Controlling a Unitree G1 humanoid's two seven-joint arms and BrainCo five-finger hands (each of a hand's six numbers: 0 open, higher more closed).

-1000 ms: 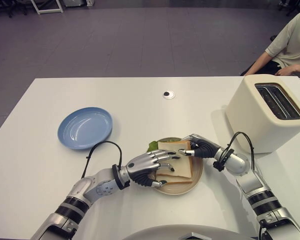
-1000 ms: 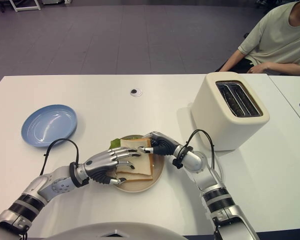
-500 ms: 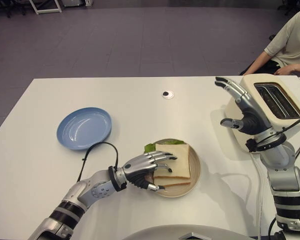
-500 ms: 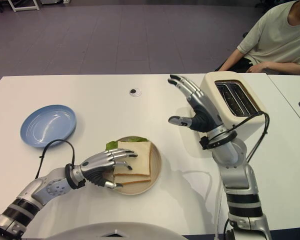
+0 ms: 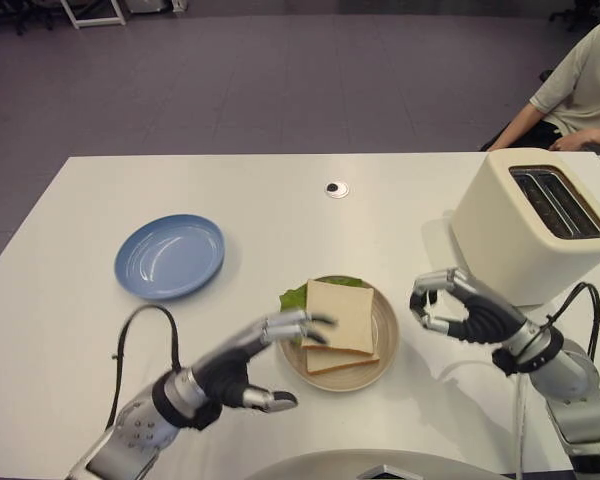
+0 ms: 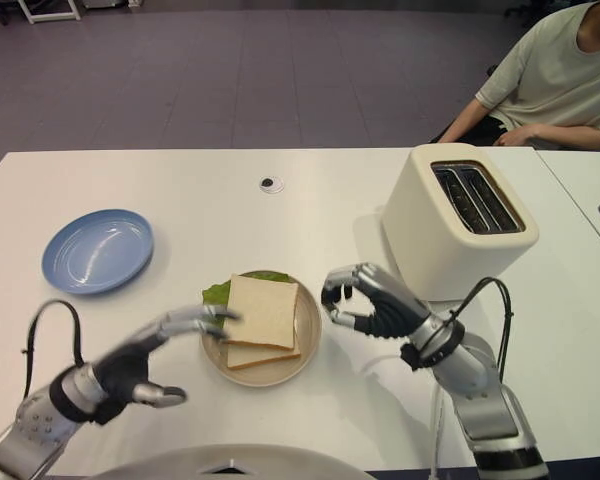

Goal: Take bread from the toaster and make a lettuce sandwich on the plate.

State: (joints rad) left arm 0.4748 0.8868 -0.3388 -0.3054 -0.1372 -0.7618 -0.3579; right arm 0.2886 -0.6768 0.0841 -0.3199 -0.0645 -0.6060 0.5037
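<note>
Stacked on round tan plate (image 5: 391, 338), middle of white counter (image 5: 280, 200): two white bread slices (image 5: 340, 318), green lettuce leaf (image 5: 292, 297) peeking out from under. Left hand (image 5: 242, 365) just beside plate, spread wide, holding nothing. Right hand (image 5: 460, 312) near cream toaster (image 5: 500, 235), curled up, holding nothing.

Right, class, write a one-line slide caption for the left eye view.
Lettuce sandwich on the plate, left hand open and right hand curled either side, toaster at right.

Lab: white table (image 5: 400, 190), bare grey floor (image 5: 280, 80)

Left robot hand (image 5: 242, 368) splayed, empty — right robot hand (image 5: 463, 311) curled, empty.
</note>
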